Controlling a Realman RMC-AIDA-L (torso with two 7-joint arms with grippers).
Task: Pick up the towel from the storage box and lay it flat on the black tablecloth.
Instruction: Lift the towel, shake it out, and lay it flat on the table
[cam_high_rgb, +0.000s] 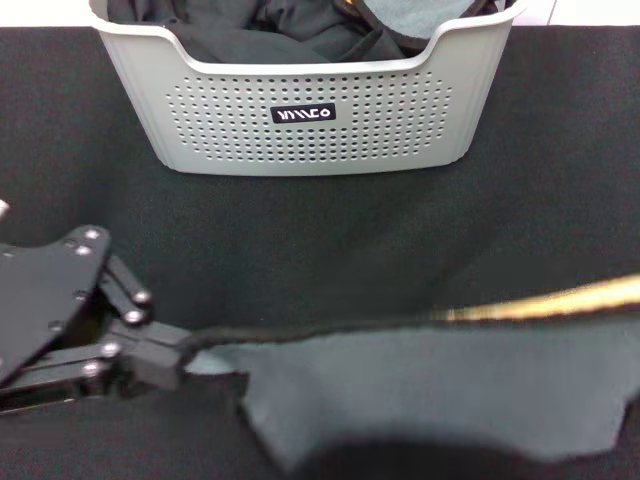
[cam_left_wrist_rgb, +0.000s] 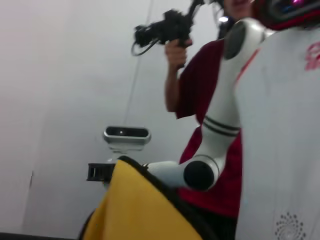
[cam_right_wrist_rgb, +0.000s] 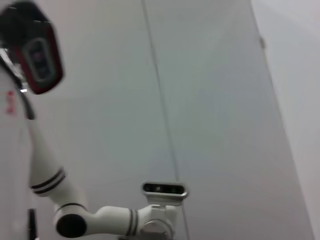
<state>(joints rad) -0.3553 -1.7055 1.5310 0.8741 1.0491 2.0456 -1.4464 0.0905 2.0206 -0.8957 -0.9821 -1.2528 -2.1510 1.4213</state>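
The grey towel (cam_high_rgb: 430, 390) hangs stretched across the near part of the head view, just above the black tablecloth (cam_high_rgb: 330, 240). Its black-trimmed top edge runs left to right, and a yellow-orange strip of the reverse face shows at the right. My left gripper (cam_high_rgb: 186, 362) is at the lower left, shut on the towel's left corner. The left wrist view shows the towel's yellow face (cam_left_wrist_rgb: 135, 210), and beside its top edge a black part that may be my right gripper (cam_left_wrist_rgb: 98, 171). The storage box (cam_high_rgb: 310, 120) stands at the back.
Black cloths (cam_high_rgb: 260, 30) and a patch of grey fabric (cam_high_rgb: 420, 15) lie inside the box. A person in a red shirt (cam_left_wrist_rgb: 210, 100) holding a camera stands behind the robot in the left wrist view.
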